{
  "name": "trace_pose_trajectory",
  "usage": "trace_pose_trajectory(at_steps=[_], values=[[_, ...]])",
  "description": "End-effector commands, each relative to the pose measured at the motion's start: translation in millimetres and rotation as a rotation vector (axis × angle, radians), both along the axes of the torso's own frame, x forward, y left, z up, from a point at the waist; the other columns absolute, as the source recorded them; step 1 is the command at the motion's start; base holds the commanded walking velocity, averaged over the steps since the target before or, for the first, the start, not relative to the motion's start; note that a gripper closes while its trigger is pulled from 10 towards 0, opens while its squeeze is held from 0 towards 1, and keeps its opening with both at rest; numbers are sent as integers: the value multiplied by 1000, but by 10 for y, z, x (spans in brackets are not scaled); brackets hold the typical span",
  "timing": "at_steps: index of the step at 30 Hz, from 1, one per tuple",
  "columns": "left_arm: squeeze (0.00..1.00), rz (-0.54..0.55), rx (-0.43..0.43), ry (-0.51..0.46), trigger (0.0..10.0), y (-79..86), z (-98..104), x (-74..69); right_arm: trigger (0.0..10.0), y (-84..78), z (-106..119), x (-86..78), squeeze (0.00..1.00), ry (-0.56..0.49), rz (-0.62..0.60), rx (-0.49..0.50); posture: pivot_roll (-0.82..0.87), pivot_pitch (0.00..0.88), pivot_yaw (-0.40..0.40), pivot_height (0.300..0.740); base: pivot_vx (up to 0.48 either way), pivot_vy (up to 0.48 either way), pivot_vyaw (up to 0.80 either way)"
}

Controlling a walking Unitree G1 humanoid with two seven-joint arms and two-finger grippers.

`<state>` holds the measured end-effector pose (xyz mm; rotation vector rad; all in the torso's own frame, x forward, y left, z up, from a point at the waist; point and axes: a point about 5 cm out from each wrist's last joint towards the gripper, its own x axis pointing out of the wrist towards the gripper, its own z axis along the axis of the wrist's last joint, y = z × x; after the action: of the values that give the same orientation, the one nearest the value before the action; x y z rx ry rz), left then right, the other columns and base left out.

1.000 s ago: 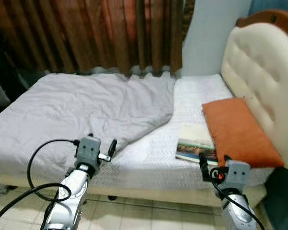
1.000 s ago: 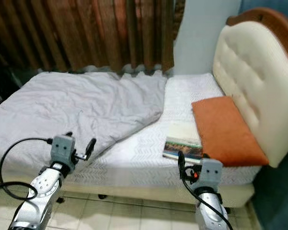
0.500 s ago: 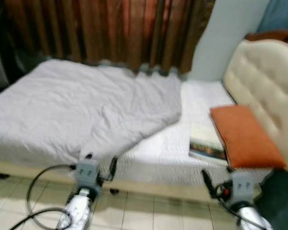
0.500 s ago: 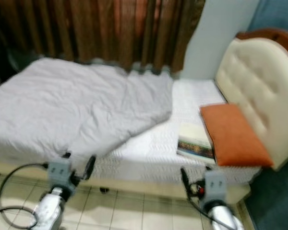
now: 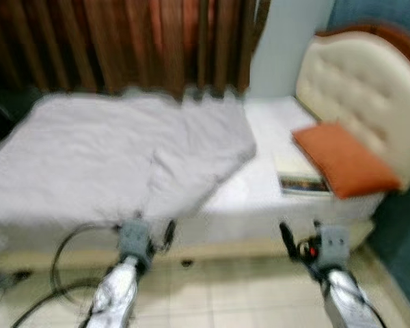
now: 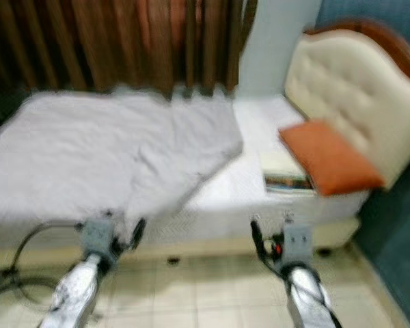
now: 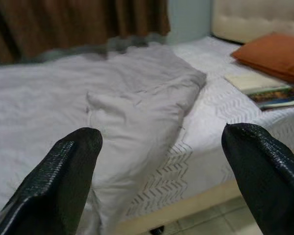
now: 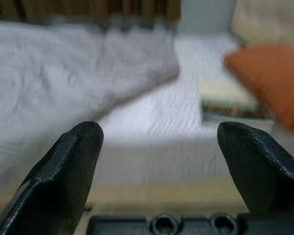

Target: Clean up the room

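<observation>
Step now: The robot seems to stand a little way from the bed point(image 5: 273, 205), looking it over. Nothing is picked up yet. The head pictures are blurry.
Left claw: The left claw point(image 7: 157, 161) is held low over the tiled floor point(image 5: 219, 287), its fingers spread wide, with nothing in it.
Right claw: The right claw point(image 8: 157, 156) is wide apart too, and holds nothing.
Blanket: The gray blanket point(image 7: 112, 107) lies rumpled on the bed, just ahead of the left claw. One corner is folded back, so the white sheet point(image 7: 220, 105) shows.
Book: A book point(image 5: 301, 179) lies flat on the sheet, ahead of the right claw and well apart from it. It is touching the orange pillow point(image 5: 345, 160) beside the padded headboard point(image 5: 355, 89).
Next move: I think the robot must step closer first. Then a claw can reach forward for the book or the blanket edge.
</observation>
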<state>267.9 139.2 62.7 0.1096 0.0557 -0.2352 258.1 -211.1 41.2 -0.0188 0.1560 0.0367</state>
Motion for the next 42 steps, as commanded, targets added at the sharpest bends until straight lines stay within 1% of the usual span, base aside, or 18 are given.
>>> trace_pose_trajectory(at_steps=[1, 3, 5, 7, 8, 10, 17, 20, 22, 24, 27, 32, 39, 42], values=[[0, 16, 44, 8, 10000, 57, 0, 47, 10000, 68, 34, 66, 0, -21, 10, 9, -54, 0, -28, 740, 0, 0, 0], [0, 54, -21, 2, 10000, 80, 37, 79, 10000, 92, 30, 85, 0, -20, 19, 18, -54, 0, -23, 740, 390, 259, 0], [0, 85, -21, -6, 10000, 100, 56, 96, 10000, 109, 29, 93, 0, -23, 25, 36, -56, 0, -19, 740, 386, 285, 0], [0, 85, -21, -6, 10000, 100, 56, 96, 10000, 109, 29, 93, 0, -23, 25, 36, -56, 0, -19, 740, 386, 285, 0], [0, 87, -24, -4, 10000, 98, 49, 101, 10000, 143, 23, 97, 0, -24, 42, 47, -57, 0, -11, 740, 386, 285, 0], [0, 86, -27, 2, 10000, 92, 37, 99, 10000, 161, 17, 101, 0, -25, 50, 50, -58, 0, -10, 740, 386, 285, 0], [0, 103, -38, 15, 10000, 101, 14, 103, 10000, 158, 10, 100, 0, -24, 55, 59, -64, 0, -10, 740, 385, 286, 0], [0, 112, -58, 22, 10000, 99, 11, 112, 10000, 163, 12, 101, 0, -25, 62, 57, -66, 0, -10, 740, 384, 287, 0], [0, 110, -51, 23, 10000, 101, 5, 112, 10000, 166, 12, 102, 0, -25, 65, 57, -67, 1, -10, 740, 382, 289, 0], [0, 99, -26, 26, 10000, 104, -4, 116, 10000, 172, 12, 102, 0, -25, 76, 51, -66, 2, -8, 740, 384, 287, 0], [0, 79, 0, 18, 10000, 100, 15, 139, 10000, 188, 6, 106, 0, -19, 85, 53, -65, 3, -6, 740, 390, 278, -667], [0, 73, 6, 15, 10000, 118, 29, 163, 10000, 194, 3, 108, 0, -18, 84, 59, -65, 3, -3, 740, 404, 256, -800], [0, 46, 31, 9, 10000, 97, 42, 188, 10000, 181, -7, 107, 0, -13, 73, 66, -66, 4, -1, 740, 468, 0, -800], [0, 45, 23, 11, 10000, 92, 39, 193, 10000, 177, -13, 106, 0, -10, 71, 63, -71, 0, 0, 740, 480, 0, -800]])
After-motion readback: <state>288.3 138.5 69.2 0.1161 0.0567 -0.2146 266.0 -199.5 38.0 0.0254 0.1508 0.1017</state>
